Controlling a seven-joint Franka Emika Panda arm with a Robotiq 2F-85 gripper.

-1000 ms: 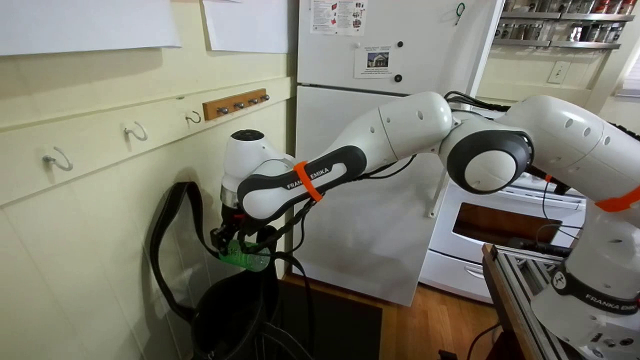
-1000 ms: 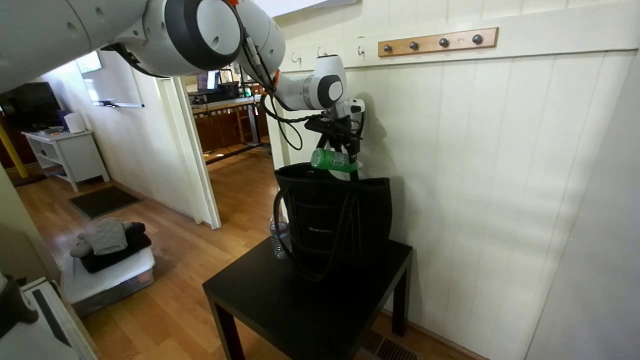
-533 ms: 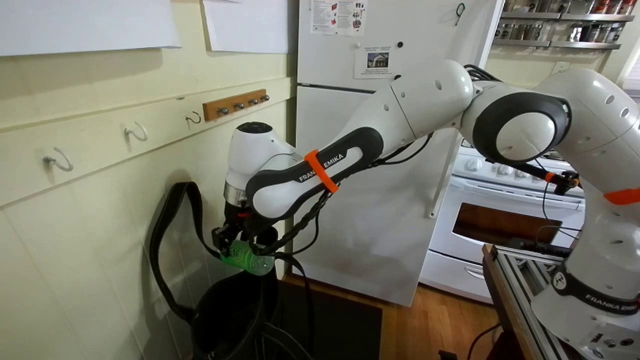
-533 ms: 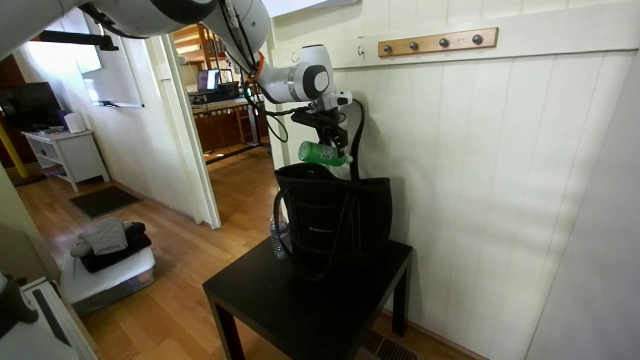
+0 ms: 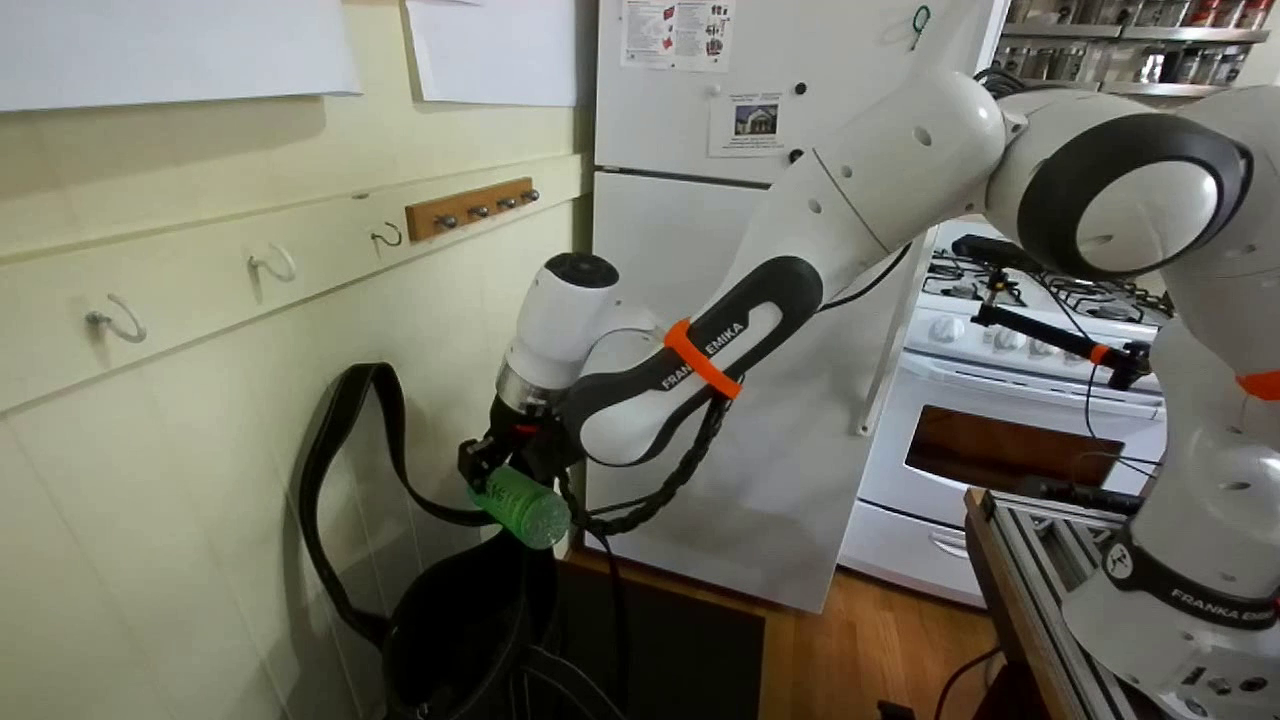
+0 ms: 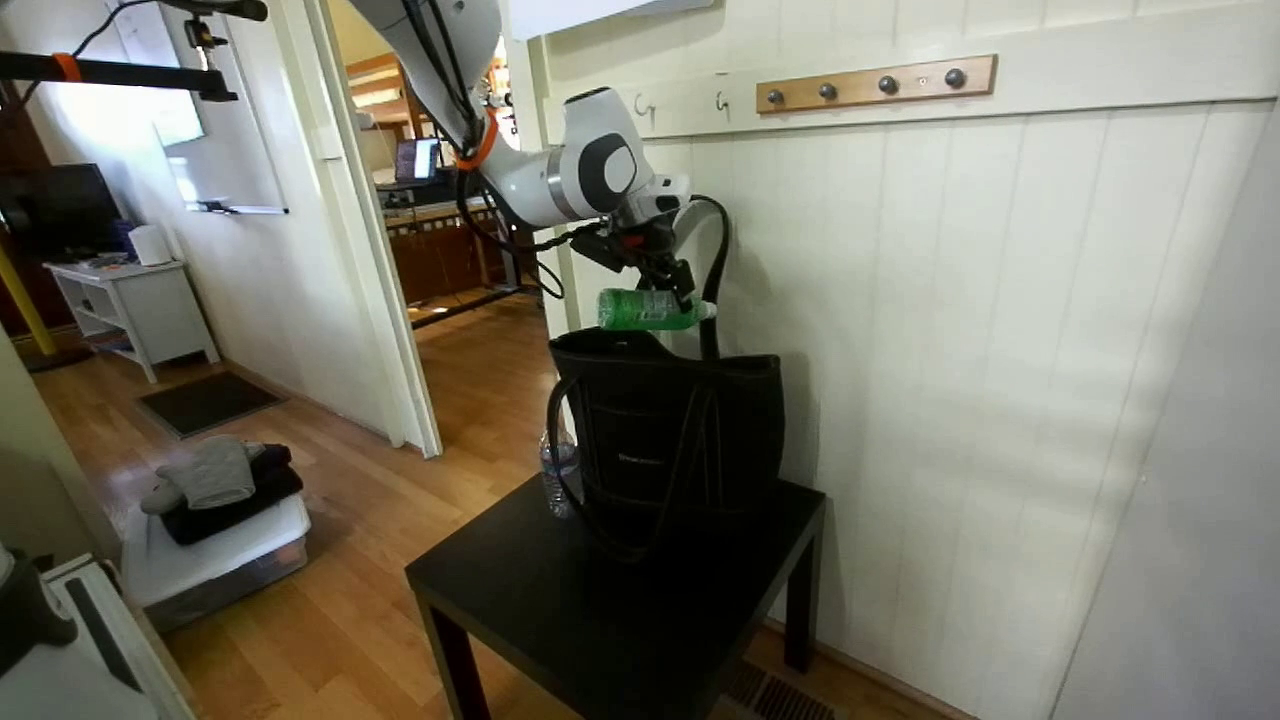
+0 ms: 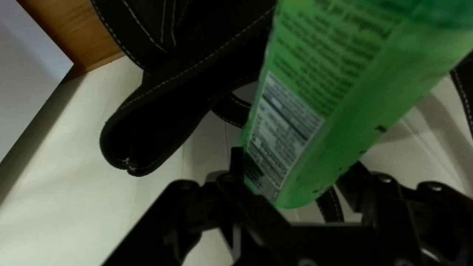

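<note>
Green bottle (image 6: 640, 310) is held sideways by the claw (image 7: 295, 168), above the top edge of the black bag (image 6: 640, 440); pinched near its cap (image 6: 708, 310), it could be knocked loose by that edge.

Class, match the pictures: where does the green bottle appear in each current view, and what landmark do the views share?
In an exterior view, the green bottle is left of centre, in the lower half.
In an exterior view, the green bottle is just above the middle.
Wrist view: green bottle upper right, cut by the top edge.
Shared landmark: the black bag, in all three.
</note>
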